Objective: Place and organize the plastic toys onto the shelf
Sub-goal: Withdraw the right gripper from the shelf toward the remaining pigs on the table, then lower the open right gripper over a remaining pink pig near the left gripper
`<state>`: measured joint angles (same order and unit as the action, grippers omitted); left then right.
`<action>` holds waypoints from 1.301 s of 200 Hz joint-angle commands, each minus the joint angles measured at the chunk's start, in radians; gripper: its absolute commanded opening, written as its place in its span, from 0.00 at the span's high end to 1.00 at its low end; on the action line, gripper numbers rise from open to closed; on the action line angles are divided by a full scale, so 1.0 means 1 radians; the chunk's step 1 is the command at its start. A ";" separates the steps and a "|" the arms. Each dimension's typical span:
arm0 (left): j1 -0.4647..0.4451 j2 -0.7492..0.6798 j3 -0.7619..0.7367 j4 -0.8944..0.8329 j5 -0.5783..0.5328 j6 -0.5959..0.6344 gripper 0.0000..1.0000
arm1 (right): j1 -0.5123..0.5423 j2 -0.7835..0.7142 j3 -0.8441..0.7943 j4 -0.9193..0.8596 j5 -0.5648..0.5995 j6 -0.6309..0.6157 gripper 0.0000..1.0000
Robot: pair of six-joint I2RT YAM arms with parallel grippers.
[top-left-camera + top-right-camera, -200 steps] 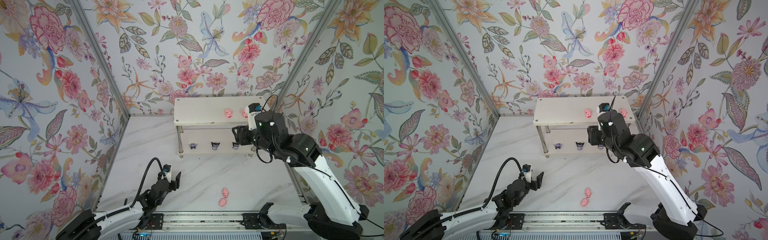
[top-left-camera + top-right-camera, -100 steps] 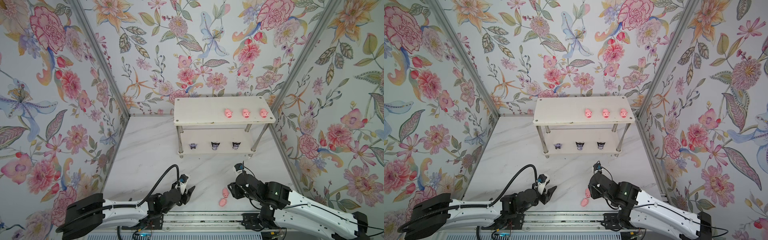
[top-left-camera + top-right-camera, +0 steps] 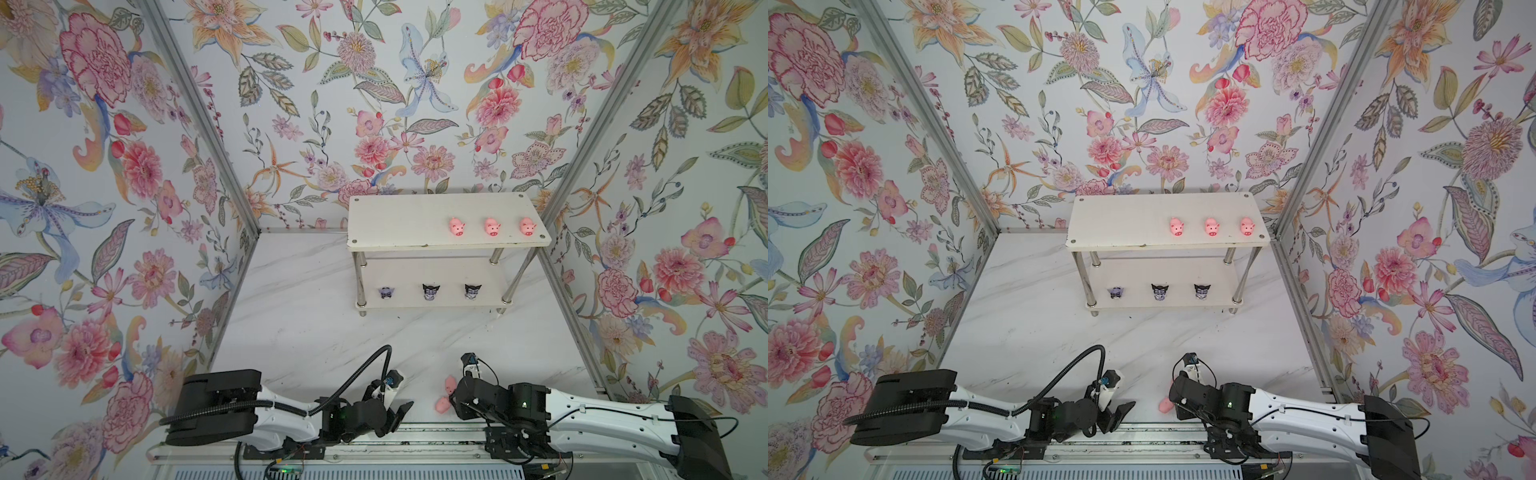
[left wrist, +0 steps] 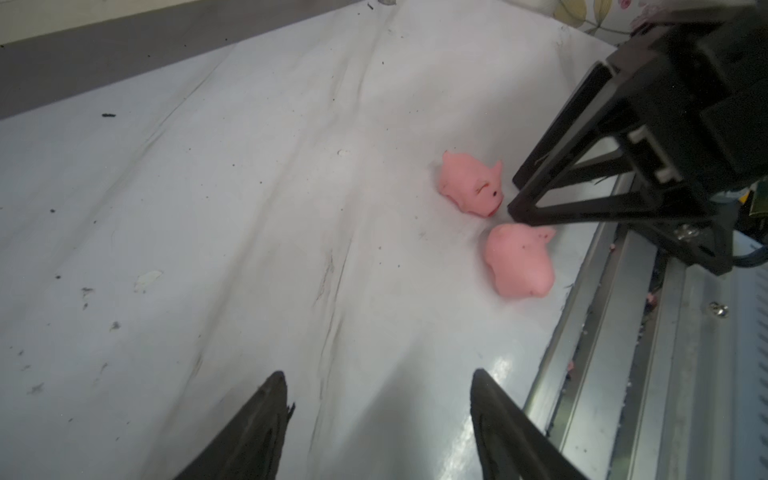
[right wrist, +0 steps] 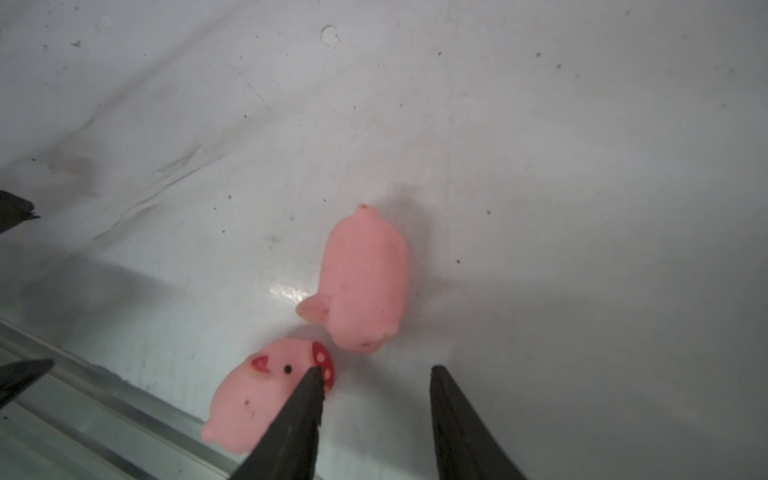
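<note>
The right gripper (image 5: 374,370) stands partly open and empty, one pink pig (image 5: 365,282) lying just ahead of its tips and a second pig (image 5: 253,399) just outside one jaw. The left gripper (image 4: 377,374), open and empty too, points at both from further off; the shelf (image 3: 399,224) stands well beyond both grippers

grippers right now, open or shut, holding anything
left gripper: open, holding nothing
right gripper: open, holding nothing
</note>
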<state>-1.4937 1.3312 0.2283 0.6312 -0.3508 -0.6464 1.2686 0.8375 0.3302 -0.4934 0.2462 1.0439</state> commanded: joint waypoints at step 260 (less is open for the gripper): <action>0.046 -0.267 -0.150 -0.072 -0.246 -0.088 0.25 | -0.029 0.681 0.414 0.422 -0.078 -0.213 0.91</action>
<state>-1.4685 1.1416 0.1127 0.6556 -0.5179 -0.6872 1.2346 1.4403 0.6868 -0.1333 0.2340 0.8879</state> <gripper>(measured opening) 0.744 0.101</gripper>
